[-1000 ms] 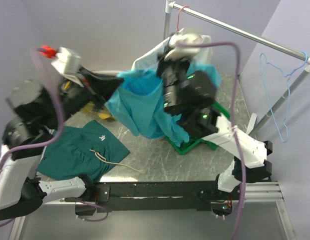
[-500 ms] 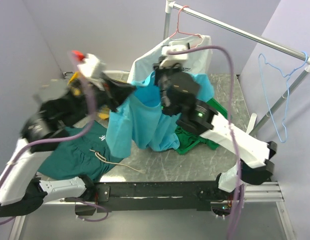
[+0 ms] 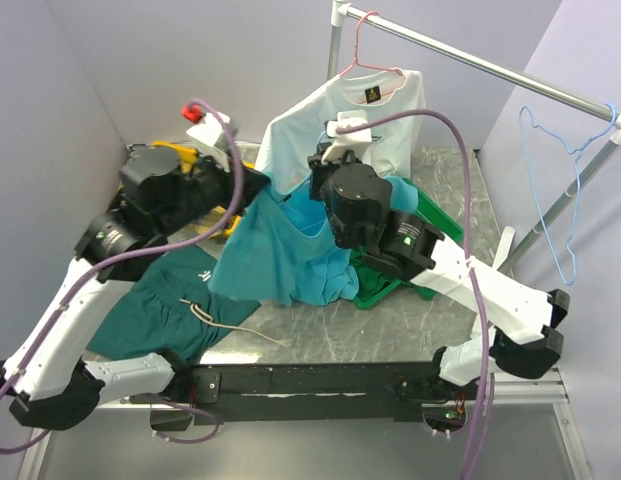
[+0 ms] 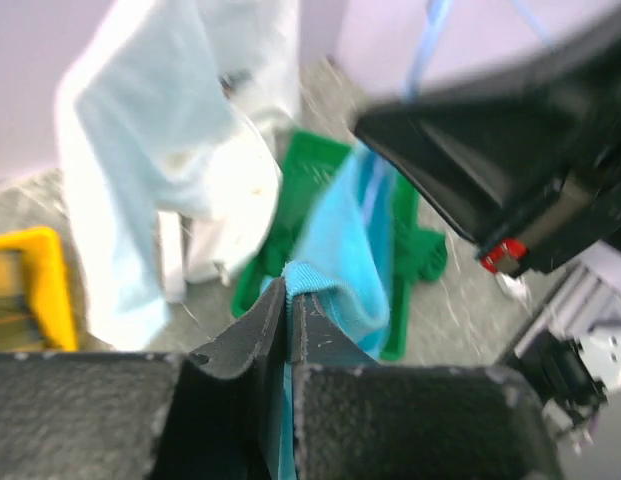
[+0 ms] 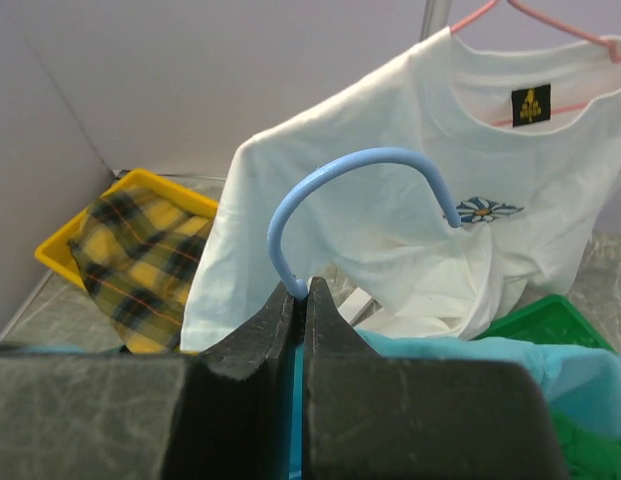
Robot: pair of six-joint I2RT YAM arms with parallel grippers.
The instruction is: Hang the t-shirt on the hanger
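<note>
Top external view: the turquoise t-shirt (image 3: 285, 255) is up off the worktop (image 3: 390, 330), slung between the two arms, its lower folds drooping toward a green tray (image 3: 382, 288). The left gripper (image 4: 288, 285) is pinched tight on an edge of the shirt. The right gripper (image 5: 300, 292) is clamped on the neck of the light-blue wire hanger (image 5: 370, 153), just below the hook, which curls up above the fingers. Turquoise cloth bunches around the base of that gripper. Behind hangs a white t-shirt (image 3: 365, 105) on a pink hanger (image 3: 365, 60). A dark green garment (image 3: 155, 305) lies flat on the left of the worktop. A yellow bin (image 5: 60, 245) holds plaid cloth.
</note>
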